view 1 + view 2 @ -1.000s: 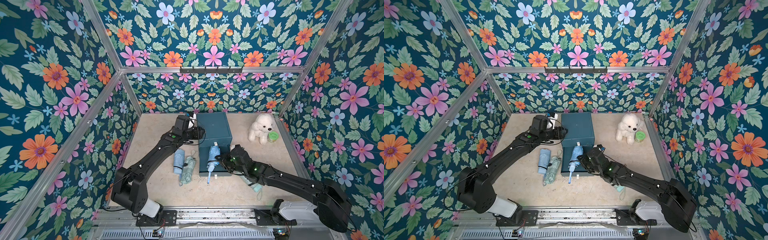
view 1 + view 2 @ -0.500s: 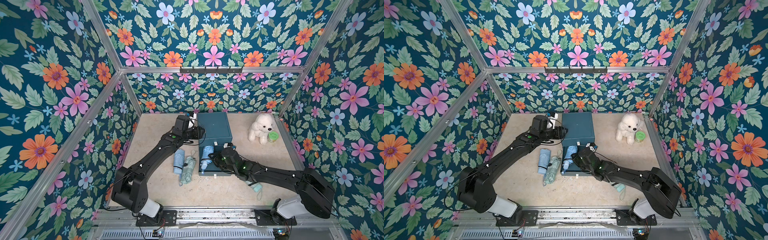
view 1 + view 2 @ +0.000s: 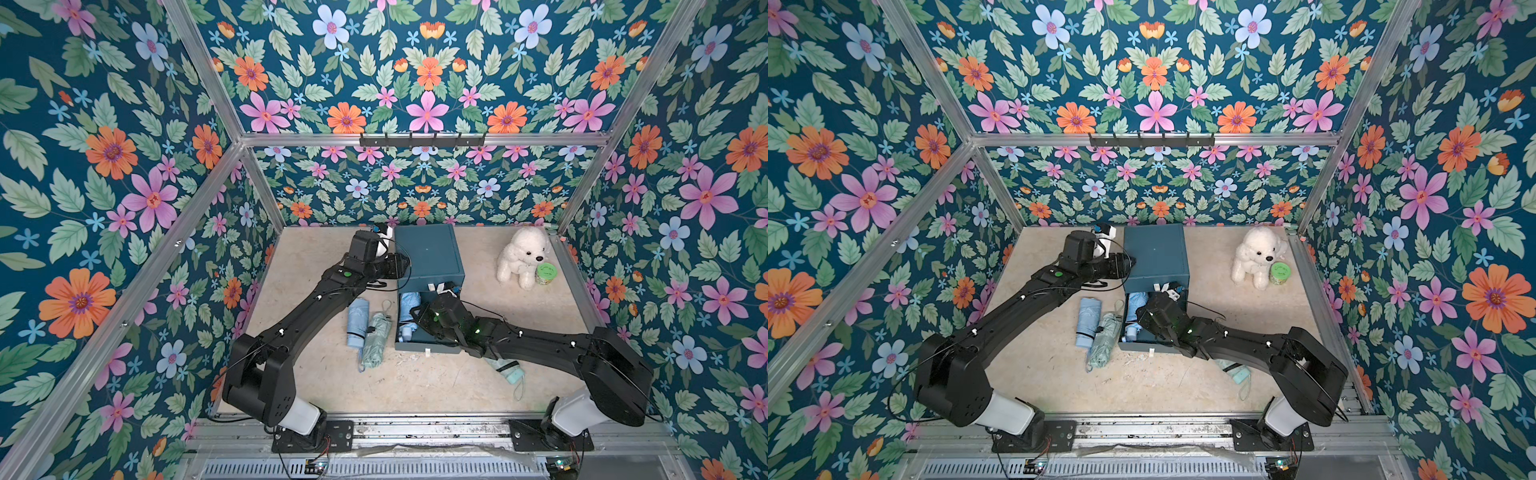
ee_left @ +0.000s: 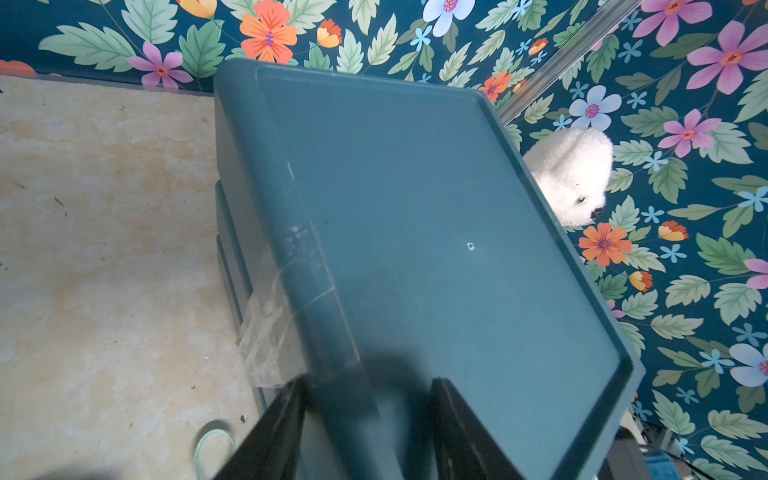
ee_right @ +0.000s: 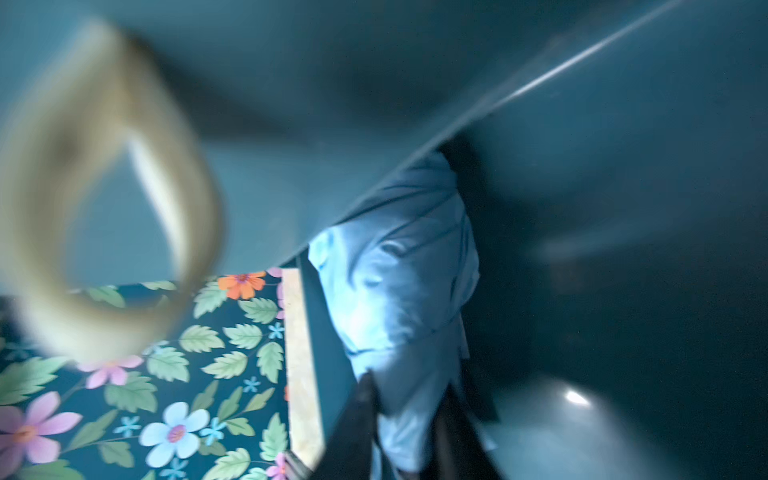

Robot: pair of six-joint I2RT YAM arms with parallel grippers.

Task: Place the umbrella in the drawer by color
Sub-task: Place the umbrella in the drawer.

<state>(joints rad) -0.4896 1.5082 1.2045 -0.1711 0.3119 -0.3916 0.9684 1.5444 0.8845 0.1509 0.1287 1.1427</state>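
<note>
Blue umbrella (image 3: 409, 301) within drawer (image 3: 424, 347) walls

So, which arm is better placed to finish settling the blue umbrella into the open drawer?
Right. The right hand straddles the blue umbrella inside the drawer; the left hand sits at the top edge of the cabinet.

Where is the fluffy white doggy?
In both top views the plush dog sits in the back right corner, right of the drawer cabinet, beside a green jar.
</note>
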